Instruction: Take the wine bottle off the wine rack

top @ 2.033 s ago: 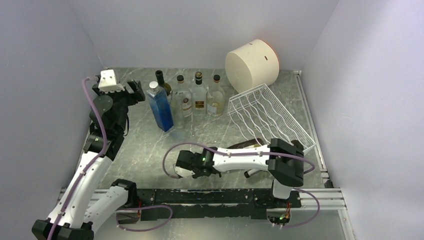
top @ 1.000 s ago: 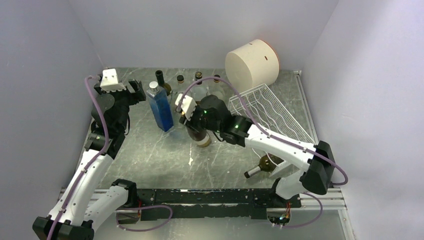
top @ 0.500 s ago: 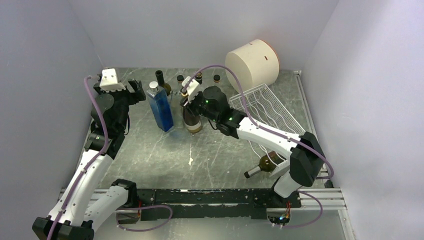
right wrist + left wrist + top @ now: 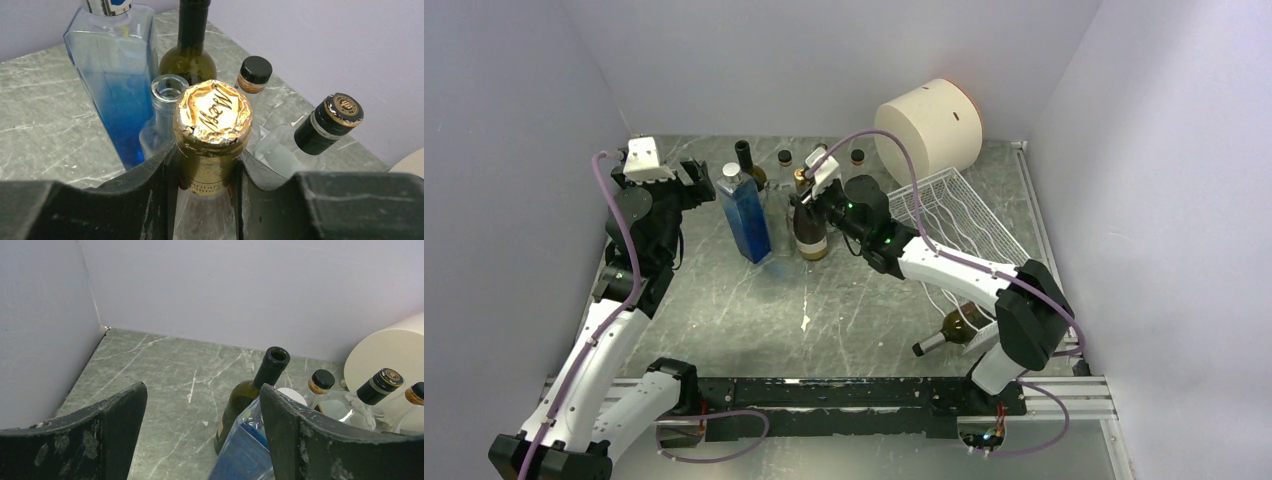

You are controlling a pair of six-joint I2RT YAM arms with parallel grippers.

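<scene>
My right gripper (image 4: 810, 196) is shut on the gold-foil neck of a wine bottle (image 4: 812, 235) and holds it upright among the bottles at the back. In the right wrist view the foil cap (image 4: 212, 112) sits between my fingers, with the gripper (image 4: 206, 170) clamped just under it. I cannot tell if its base touches the table. The white wire wine rack (image 4: 969, 230) leans tilted at the right. A second dark bottle (image 4: 952, 330) lies at the rack's near end. My left gripper (image 4: 694, 180) is open and empty, left of the blue bottle (image 4: 746, 215).
A dark green bottle (image 4: 746, 160) and small clear bottles (image 4: 784, 158) stand in the back row, close around the held bottle. The left wrist view shows the green bottle (image 4: 260, 385) and blue bottle (image 4: 245, 450). A big cream cylinder (image 4: 927, 125) lies behind the rack.
My right arm swung from the near middle of the table to the back row, carrying the gold-foil bottle, and has turned it upright beside the blue bottle. The left arm has not moved.
</scene>
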